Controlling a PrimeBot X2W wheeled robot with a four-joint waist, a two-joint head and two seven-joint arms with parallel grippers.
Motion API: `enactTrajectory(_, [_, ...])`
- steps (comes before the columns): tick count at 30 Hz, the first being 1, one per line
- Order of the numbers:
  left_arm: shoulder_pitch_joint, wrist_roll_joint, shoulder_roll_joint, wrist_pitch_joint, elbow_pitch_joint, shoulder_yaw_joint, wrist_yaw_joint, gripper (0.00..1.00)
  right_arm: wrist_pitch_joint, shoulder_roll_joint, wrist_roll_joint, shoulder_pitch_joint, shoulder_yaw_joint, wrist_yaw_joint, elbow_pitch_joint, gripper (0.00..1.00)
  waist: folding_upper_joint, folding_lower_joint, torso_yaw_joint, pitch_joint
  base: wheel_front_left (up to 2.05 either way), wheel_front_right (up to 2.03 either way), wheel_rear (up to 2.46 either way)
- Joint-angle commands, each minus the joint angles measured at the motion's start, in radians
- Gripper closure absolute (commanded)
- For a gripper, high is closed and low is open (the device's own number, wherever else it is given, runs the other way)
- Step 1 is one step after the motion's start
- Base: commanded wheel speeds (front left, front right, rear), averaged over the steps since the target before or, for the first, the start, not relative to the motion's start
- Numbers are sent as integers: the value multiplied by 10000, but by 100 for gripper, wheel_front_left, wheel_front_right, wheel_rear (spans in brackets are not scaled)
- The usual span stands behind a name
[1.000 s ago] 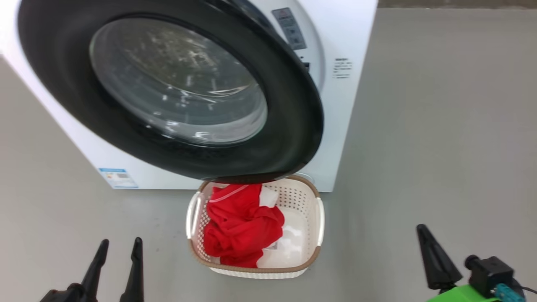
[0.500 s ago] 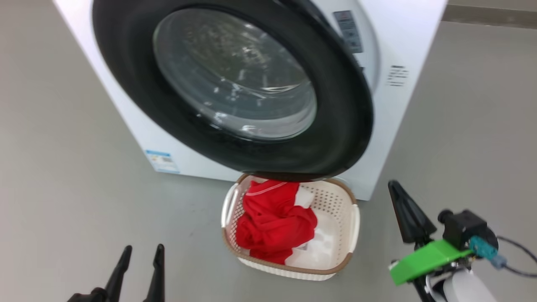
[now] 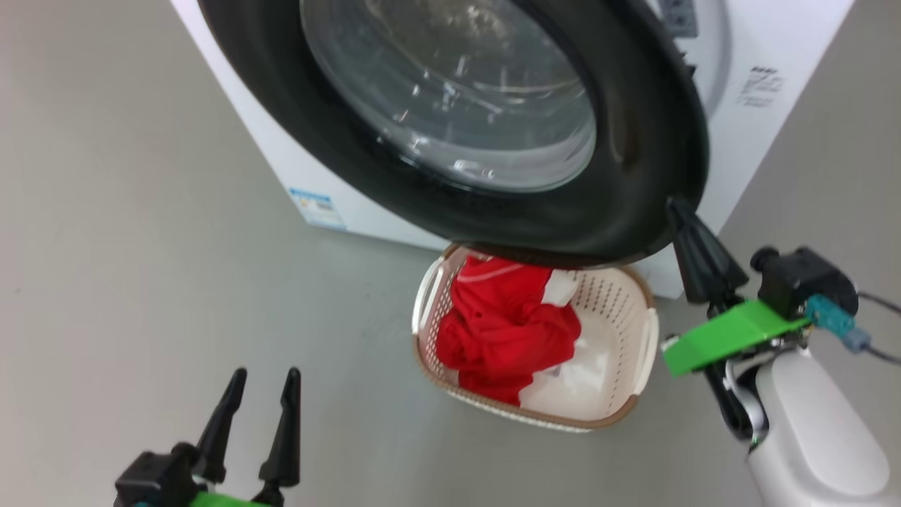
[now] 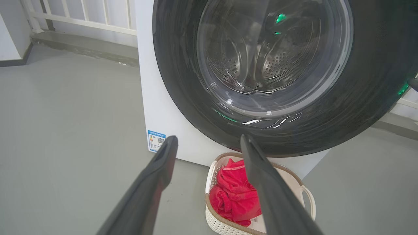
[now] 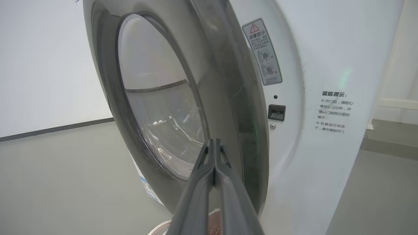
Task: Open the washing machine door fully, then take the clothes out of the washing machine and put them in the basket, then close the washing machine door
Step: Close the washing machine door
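Washing machine door (image 3: 457, 91) is standing partly ajar from the front of the washing machine (image 4: 148, 81), its black rim overhanging the far end of the basket (image 3: 644, 338) in the head view. Red clothes (image 3: 507, 324) are lying bunched in the left half of the basket, which is sitting on the grey floor (image 3: 141, 246) just before the machine. The right gripper (image 3: 680, 210) is reaching up with its two fingers pressed together, their tip lying against the lower right edge of the door's rim; whether it is touching there I cannot tell. The left gripper (image 3: 266, 373) is hanging low and well apart from the basket, fingers spread wide and gripping nothing.
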Motion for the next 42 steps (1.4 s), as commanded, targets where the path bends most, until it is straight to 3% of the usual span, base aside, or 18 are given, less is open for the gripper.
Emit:
enactTrajectory(1, [-445,-161,66,-122,-253,241,-56,0,-63,-36,-204,-526,212,4,-149,100,-1,0,361,605,0,0,0])
enactTrajectory(25, [-2027,-1032,61,-122,-314,-392,-56,0,-63,-462,-399,-3481,-771,4,-81,100,-1,0,726,2698,0,0,0])
enactTrajectory(32, [-2178,-1052,61,-122,-261,-388,-56,0,-63,-346,-405,-3837,-1001,4,-108,100,-1,0,711,2753,0,0,0])
enactTrajectory(40, [-1976,-897,61,-122,-158,-322,-56,0,-63,-226,-253,-2899,-261,4,54,100,-1,0,438,2110,0,0,0])
enactTrajectory(42, [-1863,-857,61,-122,-126,-268,-56,0,-63,-177,-143,-2522,-107,4,39,87,-1,0,320,1876,0,0,0])
